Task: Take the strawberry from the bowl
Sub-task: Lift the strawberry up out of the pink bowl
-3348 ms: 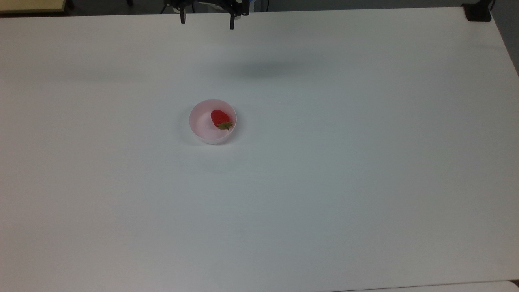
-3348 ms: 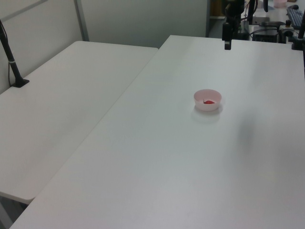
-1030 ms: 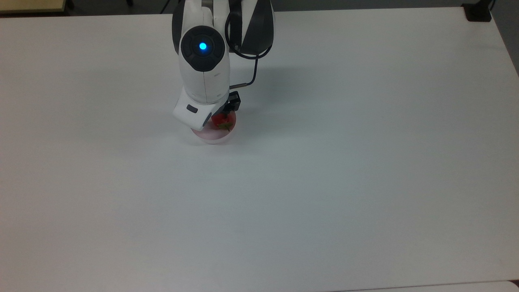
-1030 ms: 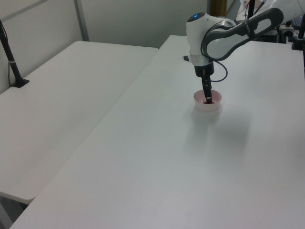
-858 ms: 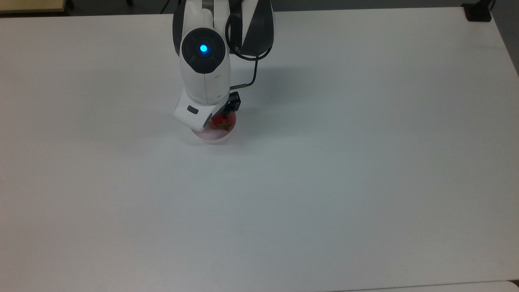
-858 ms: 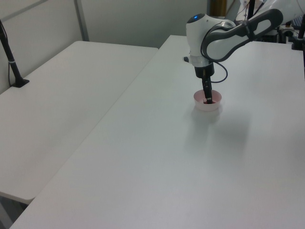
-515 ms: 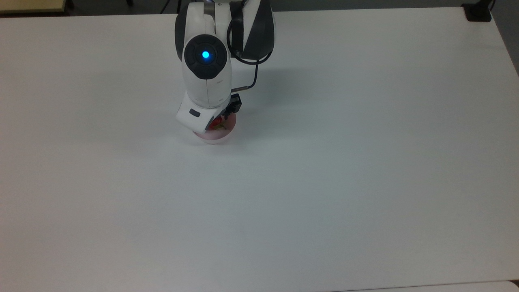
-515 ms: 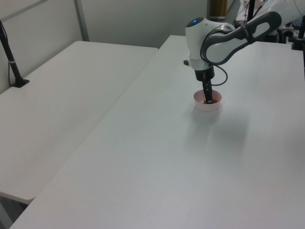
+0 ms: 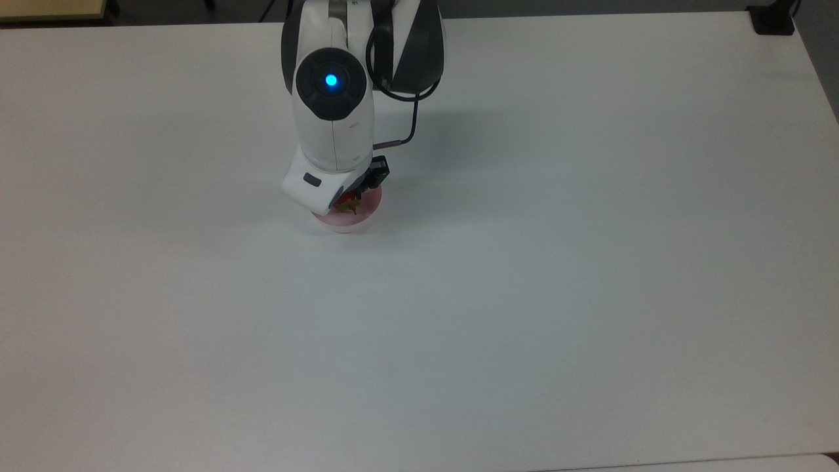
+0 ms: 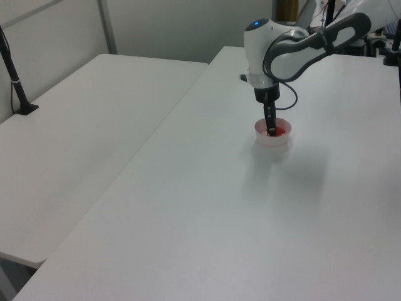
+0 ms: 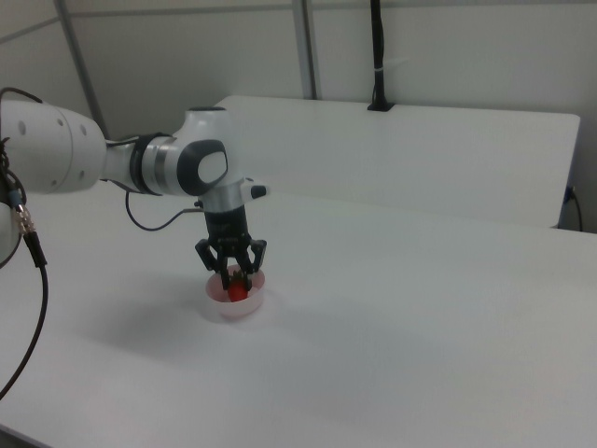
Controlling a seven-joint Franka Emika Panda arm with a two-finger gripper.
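Note:
The pale pink bowl (image 9: 359, 219) (image 10: 274, 140) (image 11: 231, 307) stands on the white table, partly under the arm's white wrist in the top view. The red strawberry (image 9: 345, 202) (image 11: 239, 292) sits inside it, its green cap toward the top view's bottom. My gripper (image 11: 238, 278) (image 10: 272, 131) points straight down into the bowl. In the right view its two black fingers (image 11: 227, 273) close in on either side of the strawberry and hold it just above the bowl's floor.
The white table (image 9: 524, 295) stretches wide around the bowl. A second white table (image 10: 75, 138) adjoins it on the left view's left, with a black pole (image 10: 15, 81) on it. A black cable (image 9: 406, 128) loops beside the wrist.
The arm came from the table's far edge down into the bowl. Over the last half second the wrist lifted slightly and the strawberry shifted toward the top view's left.

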